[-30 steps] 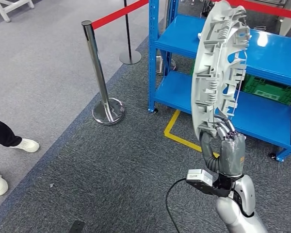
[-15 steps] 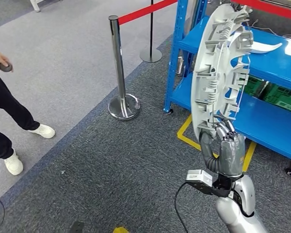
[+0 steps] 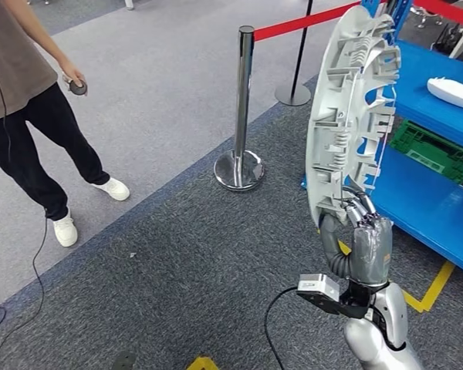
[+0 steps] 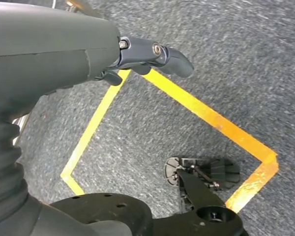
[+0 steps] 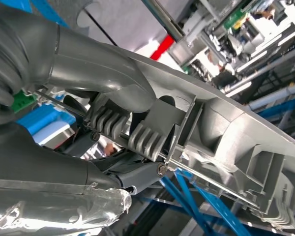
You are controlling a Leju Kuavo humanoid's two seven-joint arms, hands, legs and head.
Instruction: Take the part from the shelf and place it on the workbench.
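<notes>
- Grey moulded plastic, ribbed and slotted: that is the part point(image 3: 349, 116), a big disc held upright on its edge, clear of the blue shelf point(image 3: 444, 208) at the far right.
- Your right hand point(image 3: 357, 231) grips it at its bottom rim alone, thumb on one face and fingers on the other; the right wrist view shows the thumb pressed against a ribbed tab of the part point(image 5: 198, 123).
- Your left hand point(image 4: 101, 54) hangs over the floor with nothing in it; I cannot tell how far its fingers are spread.
- Risk: all the disc's bulk stands above the grip, so a quick turn or a hard step could rock it in the fingers and let it tip or slide out.
- Risk: the chrome post point(image 3: 242, 116) with its red belt point(image 3: 311, 23) stands just left of the part; swing wide and the rim could clip it.
- Risk: a person point(image 3: 37, 116) stands far left holding a small dark device, with a cable trailing on the floor; keep your path away from both.
- The floor is dark grey carpet point(image 3: 188, 285) near you, lighter grey farther left, with yellow tape lines point(image 3: 433, 289) by the shelf.
- No workbench appears, so I judge the carry is barely begun.
</notes>
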